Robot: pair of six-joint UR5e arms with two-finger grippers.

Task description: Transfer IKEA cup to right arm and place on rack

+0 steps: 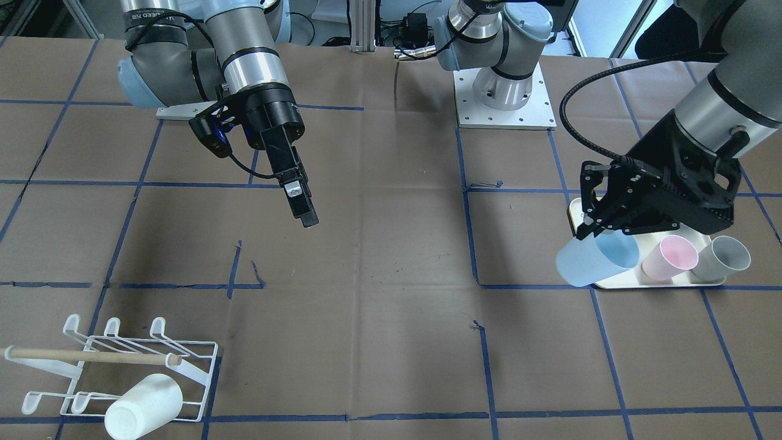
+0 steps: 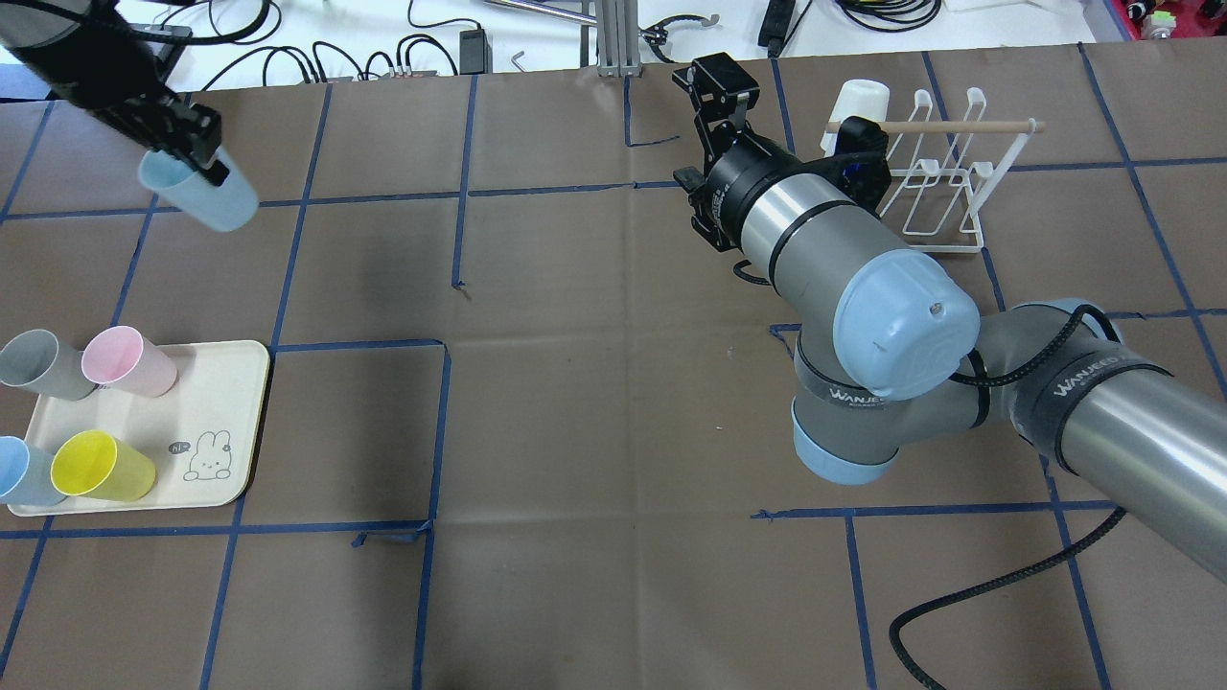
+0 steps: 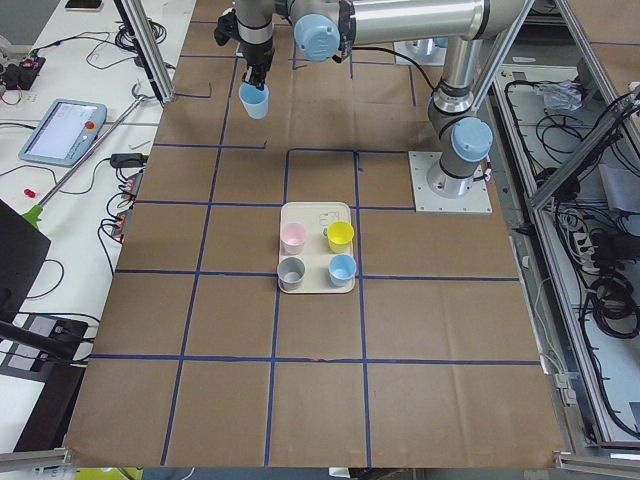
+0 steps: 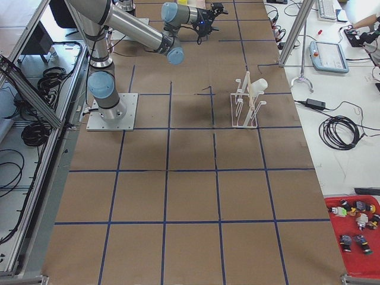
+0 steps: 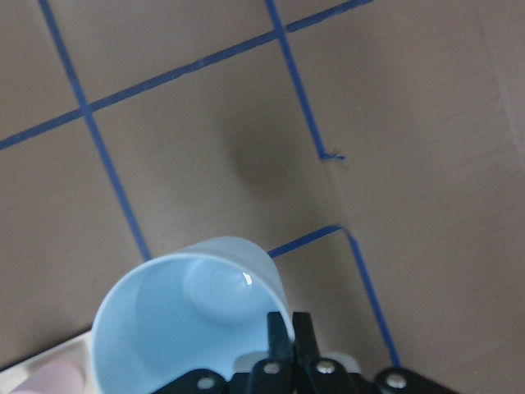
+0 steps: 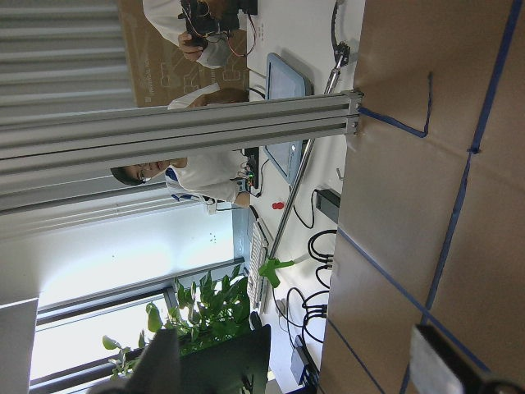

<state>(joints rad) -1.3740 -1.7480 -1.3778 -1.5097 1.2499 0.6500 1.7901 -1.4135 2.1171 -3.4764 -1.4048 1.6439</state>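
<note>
My left gripper (image 2: 196, 158) is shut on the rim of a light-blue cup (image 2: 201, 196) and holds it tilted in the air, beyond the tray's far side. The left wrist view shows the fingers pinching the cup's wall (image 5: 189, 320). The cup also shows in the front view (image 1: 595, 260). My right gripper (image 2: 714, 79) is open and empty, hanging above the table's middle back area, left of the rack (image 2: 944, 192). The white wire rack (image 1: 122, 366) has a wooden dowel across it and a white cup (image 1: 145, 406) on one prong.
A cream tray (image 2: 230, 422) with a cartoon rabbit holds a grey cup (image 2: 38, 362), a pink cup (image 2: 125, 359), a yellow cup (image 2: 101, 467) and a blue cup (image 2: 19, 471). The brown table has blue tape lines. Cables and a post run along the far edge.
</note>
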